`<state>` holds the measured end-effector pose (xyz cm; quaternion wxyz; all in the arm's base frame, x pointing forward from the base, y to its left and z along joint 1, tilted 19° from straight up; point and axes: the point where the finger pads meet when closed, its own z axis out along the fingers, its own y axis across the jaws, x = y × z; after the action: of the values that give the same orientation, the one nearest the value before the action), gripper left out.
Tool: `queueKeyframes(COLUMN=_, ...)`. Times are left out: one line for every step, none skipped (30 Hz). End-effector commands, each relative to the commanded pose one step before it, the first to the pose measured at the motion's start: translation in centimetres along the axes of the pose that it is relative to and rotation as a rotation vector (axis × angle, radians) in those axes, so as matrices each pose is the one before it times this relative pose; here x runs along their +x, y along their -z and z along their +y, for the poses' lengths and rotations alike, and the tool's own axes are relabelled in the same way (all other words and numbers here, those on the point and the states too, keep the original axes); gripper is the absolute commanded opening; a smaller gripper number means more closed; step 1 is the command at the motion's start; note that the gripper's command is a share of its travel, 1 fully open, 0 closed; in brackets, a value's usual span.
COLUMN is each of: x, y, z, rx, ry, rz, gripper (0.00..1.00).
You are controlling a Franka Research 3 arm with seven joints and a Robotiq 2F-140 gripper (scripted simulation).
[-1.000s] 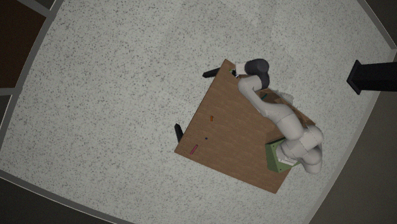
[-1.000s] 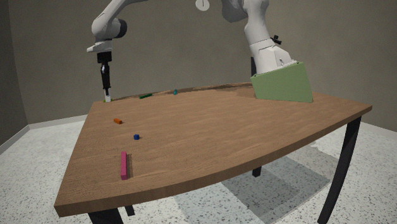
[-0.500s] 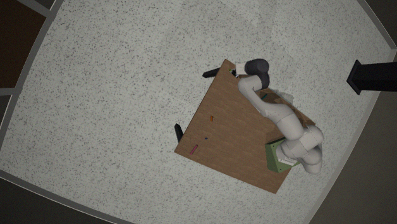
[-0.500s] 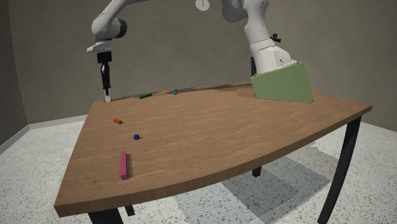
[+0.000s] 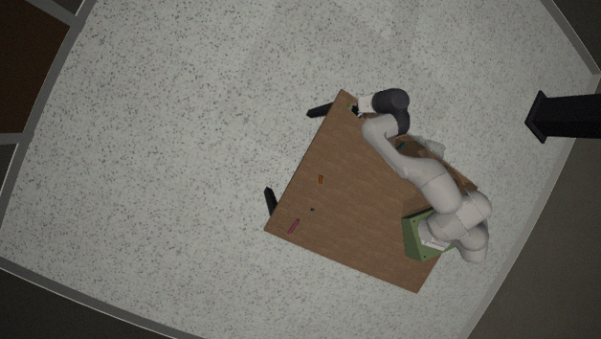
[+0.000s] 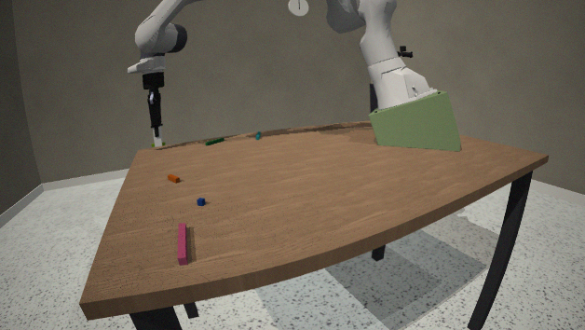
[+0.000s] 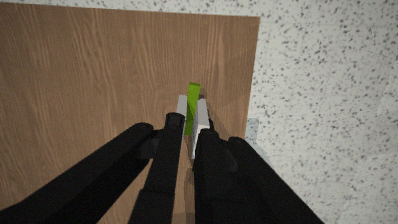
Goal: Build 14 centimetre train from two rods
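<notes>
Between the pads of the black two-finger gripper [image 5: 355, 110] [image 6: 157, 140] [image 7: 192, 114]: lime square-edged rod [image 5: 348, 105] [image 6: 162, 144] [image 7: 193, 95], pinched | well apart from gripper: long pink rod [image 5: 294, 226] [image 6: 183, 243] | hazard: off-centre grip could let lime swivel, spoiling end-to-end alignment.

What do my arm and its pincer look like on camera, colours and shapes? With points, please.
The arm [image 5: 433, 184] [image 6: 379, 37] is pale grey-white, with smooth, rounded segments and a dark, rounded section near the wrist. The pincer [image 6: 157, 140] [image 7: 190, 109] is mostly black, with slim, angular linkages and light grey, flat pads [image 7: 201, 111] at the fingertips. I can make out no cable or lettering on either.
</notes>
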<state>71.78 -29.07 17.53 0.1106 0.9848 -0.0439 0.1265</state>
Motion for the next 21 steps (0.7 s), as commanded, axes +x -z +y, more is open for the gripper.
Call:
queueKeyframes(x=-0.023, y=1.31, z=0.03, rx=0.00062, ry=-0.00178, rz=-0.00127, gripper=0.12)
queueKeyframes(x=0.0, y=0.0, z=0.0, rx=0.0, ry=0.0, rz=0.0, gripper=0.12)
queueKeyframes(x=0.0, y=0.679, z=0.0, rx=0.0, ry=0.0, rz=0.0, gripper=0.12)
queueKeyframes(x=0.0, y=0.729, z=0.0, rx=0.0, ry=0.0, rz=0.0, gripper=0.12)
queueKeyframes(x=0.0, y=0.764, z=0.0, rx=0.0, ry=0.0, rz=0.0, gripper=0.12)
queueKeyframes(x=0.0, y=0.777, z=0.0, rx=0.0, ry=0.0, rz=0.0, gripper=0.12)
queueKeyframes(x=0.001, y=0.772, z=0.0, rx=0.0, ry=0.0, rz=0.0, gripper=0.12)
queueKeyframes(x=0.0, y=0.742, z=0.0, rx=0.0, ry=0.0, rz=0.0, gripper=0.12)
queueKeyframes(x=0.001, y=0.693, z=0.0, rx=0.0, ry=0.0, rz=0.0, gripper=0.12)
queueKeyframes(x=0.0, y=0.622, z=0.0, rx=0.0, ry=0.0, rz=0.0, gripper=0.12)
queueKeyframes(x=0.0, y=0.534, z=0.0, rx=0.0, ry=0.0, rz=0.0, gripper=0.12)
queueKeyframes(x=0.0, y=0.434, z=0.0, rx=0.0, ry=0.0, rz=0.0, gripper=0.12)
queueKeyframes(x=0.0, y=0.326, z=0.0, rx=0.0, ry=0.0, rz=0.0, gripper=0.12)
queueKeyframes(x=0.0, y=0.221, z=0.0, rx=0.0, ry=0.0, rz=0.0, gripper=0.12)
queueKeyframes(x=0.0, y=0.125, z=0.0, rx=0.0, ry=0.0, rz=0.0, gripper=0.12)
queueKeyframes(x=0.0, y=0.05, z=0.0, rx=0.0, ry=0.0, rz=0.0, gripper=0.12)
queueKeyframes(x=0.0, y=0.008, z=0.0, rx=0.0, ry=0.0, rz=0.0, gripper=0.12)
queueKeyframes(x=0.0, y=0.0, z=0.0, rx=0.0, ry=0.0, rz=0.0, gripper=0.12)
queueKeyframes(x=0.0, y=0.0, z=0.0, rx=0.0, ry=0.0, rz=0.0, gripper=0.12)
queueKeyframes(x=0.0, y=0.0, z=0.0, rx=0.0, ry=0.0, rz=0.0, gripper=0.12)
queueKeyframes(x=0.0, y=0.0, z=0.0, rx=0.0, ry=0.0, rz=0.0, gripper=0.12)
